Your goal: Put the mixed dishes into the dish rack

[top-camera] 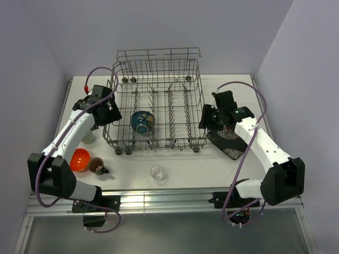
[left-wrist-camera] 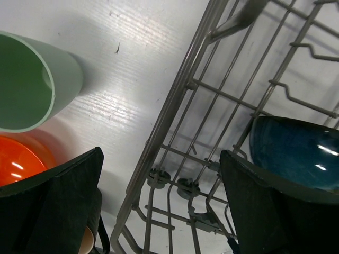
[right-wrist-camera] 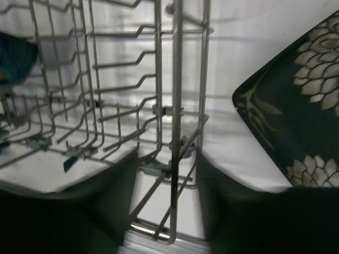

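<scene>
Blue bowl [top-camera: 142,121] sits in the dish rack [top-camera: 175,141], plate [top-camera: 229,143] outside

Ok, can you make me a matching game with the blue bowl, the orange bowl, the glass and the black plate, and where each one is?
Things:
1. blue bowl
2. orange bowl
3. clear glass
4. black plate

Places:
A. on the table, right of the dish rack
B. inside the dish rack
C. next to the brown mug
D. by itself on the table, in front of the dish rack

Pairs: 1-B, 2-C, 3-D, 4-A
</scene>
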{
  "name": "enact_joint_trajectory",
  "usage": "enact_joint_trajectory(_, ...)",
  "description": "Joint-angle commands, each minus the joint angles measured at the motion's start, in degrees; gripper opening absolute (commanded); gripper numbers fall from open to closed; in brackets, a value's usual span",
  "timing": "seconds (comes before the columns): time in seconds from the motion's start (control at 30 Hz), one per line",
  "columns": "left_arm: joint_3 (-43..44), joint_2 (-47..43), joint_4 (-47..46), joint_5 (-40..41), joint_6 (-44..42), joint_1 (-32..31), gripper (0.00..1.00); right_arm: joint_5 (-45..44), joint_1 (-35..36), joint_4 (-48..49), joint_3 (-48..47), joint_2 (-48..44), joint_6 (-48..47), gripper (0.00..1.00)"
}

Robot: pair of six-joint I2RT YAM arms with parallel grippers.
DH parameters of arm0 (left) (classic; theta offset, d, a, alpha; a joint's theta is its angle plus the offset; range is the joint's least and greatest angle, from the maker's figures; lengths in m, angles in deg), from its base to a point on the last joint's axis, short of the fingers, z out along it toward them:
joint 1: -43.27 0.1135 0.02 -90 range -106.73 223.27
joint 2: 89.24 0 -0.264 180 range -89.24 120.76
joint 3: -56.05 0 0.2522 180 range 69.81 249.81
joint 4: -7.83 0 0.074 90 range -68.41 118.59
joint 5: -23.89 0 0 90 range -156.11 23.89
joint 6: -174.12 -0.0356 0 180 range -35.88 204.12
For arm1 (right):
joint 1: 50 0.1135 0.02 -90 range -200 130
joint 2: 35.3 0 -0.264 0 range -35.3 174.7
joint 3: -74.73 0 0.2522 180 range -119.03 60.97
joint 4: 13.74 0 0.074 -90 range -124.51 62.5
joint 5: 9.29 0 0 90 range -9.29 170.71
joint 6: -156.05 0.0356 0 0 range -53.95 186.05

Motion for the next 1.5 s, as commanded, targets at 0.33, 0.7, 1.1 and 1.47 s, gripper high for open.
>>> enact_joint_trajectory(0.33, 7.6, -13.2, 2.9, 2.3, 0.6, 0.1, 0.99, -13.8, 1.0, -8.8, -7.8, -10.5, 2.6, 1.0)
enact_joint_trajectory(0.7, 3.9, -23.4, -5.9, -15.0, 5.7, 0.0, 0.99, -15.1, -8.9, -14.0, 4.0, -21.0, 11.0, 1.0)
enact_joint_trajectory(1.1, 15.2, -15.4, -5.5, -23.2, 5.8, -4.9, 0.99, -3.2, -26.7, -10.9, 20.7, -24.1, 15.4, 0.99)
enact_joint_trajectory(1.47, 21.4, -7.7, -7.1, -25.5, 4.4, -13.5, 0.99, 1.8, -32.6, 0.2, 29.7, -16.5, 20.4, 0.95)
